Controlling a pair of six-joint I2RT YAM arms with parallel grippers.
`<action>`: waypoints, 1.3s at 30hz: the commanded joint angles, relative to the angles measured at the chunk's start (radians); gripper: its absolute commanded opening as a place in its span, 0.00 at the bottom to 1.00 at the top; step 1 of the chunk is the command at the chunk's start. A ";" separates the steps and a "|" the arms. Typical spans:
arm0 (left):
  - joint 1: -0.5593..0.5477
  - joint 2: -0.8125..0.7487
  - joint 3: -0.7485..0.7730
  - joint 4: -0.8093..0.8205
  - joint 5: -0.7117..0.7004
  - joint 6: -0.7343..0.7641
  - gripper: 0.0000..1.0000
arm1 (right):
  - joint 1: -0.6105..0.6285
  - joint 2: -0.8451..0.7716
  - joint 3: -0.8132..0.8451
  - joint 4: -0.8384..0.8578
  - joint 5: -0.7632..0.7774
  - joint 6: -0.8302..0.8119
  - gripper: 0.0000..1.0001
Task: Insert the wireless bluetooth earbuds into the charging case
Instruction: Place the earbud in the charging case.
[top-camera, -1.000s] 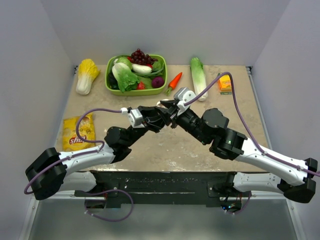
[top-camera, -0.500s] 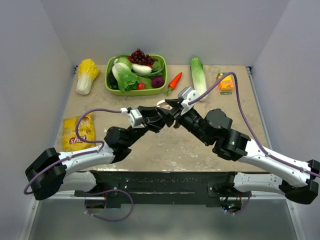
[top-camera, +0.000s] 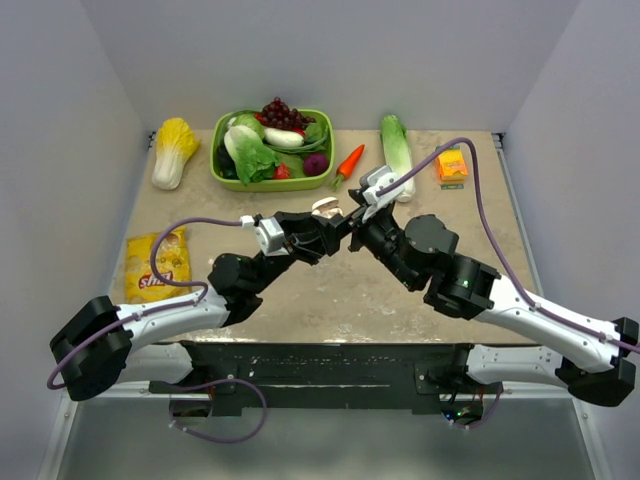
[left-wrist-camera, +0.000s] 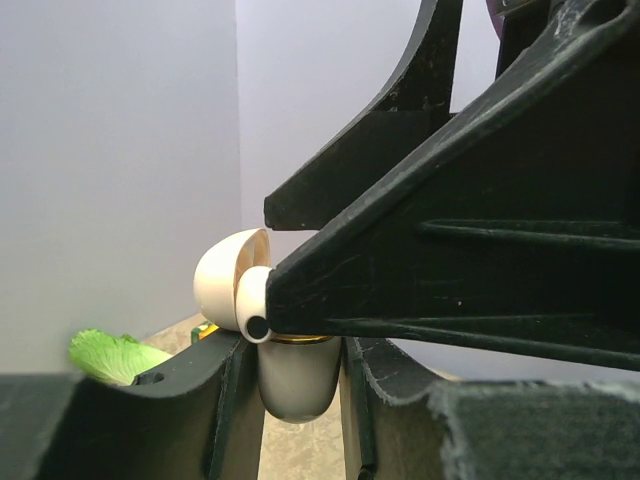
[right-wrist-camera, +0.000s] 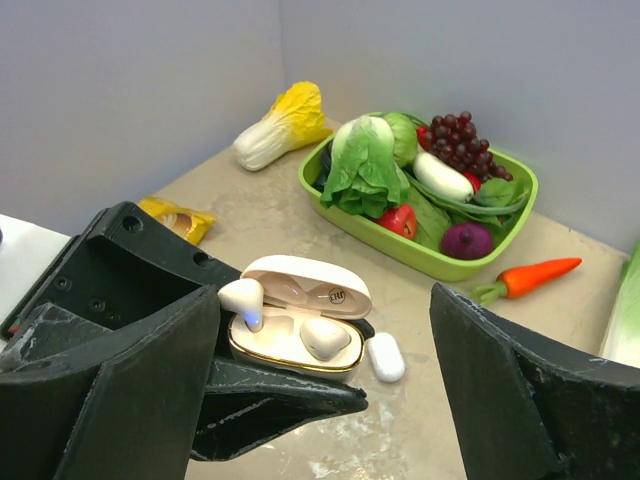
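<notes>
Your left gripper (left-wrist-camera: 297, 395) was clamped shut on the base of the charging case (right-wrist-camera: 288, 352). It held the case lid-open over the middle of the table, a little to the near side of the green basket (right-wrist-camera: 520, 180). Your right gripper (right-wrist-camera: 325, 297) stood wide open with nothing in it. The case sat between its two fingers, closer to the left one. One earbud (right-wrist-camera: 325, 338) lay in the case's right well. The other earbud (right-wrist-camera: 243, 298) stood up at the left well, not fully down.
</notes>
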 joint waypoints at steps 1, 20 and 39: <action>0.000 -0.016 0.038 0.046 -0.016 0.034 0.00 | 0.002 0.019 0.069 -0.021 0.075 0.045 0.88; 0.000 -0.028 0.033 0.045 -0.017 0.042 0.00 | 0.002 0.024 0.066 -0.071 0.153 0.061 0.88; 0.000 -0.036 0.035 0.029 -0.029 0.060 0.00 | 0.002 -0.035 0.026 -0.064 0.177 0.082 0.88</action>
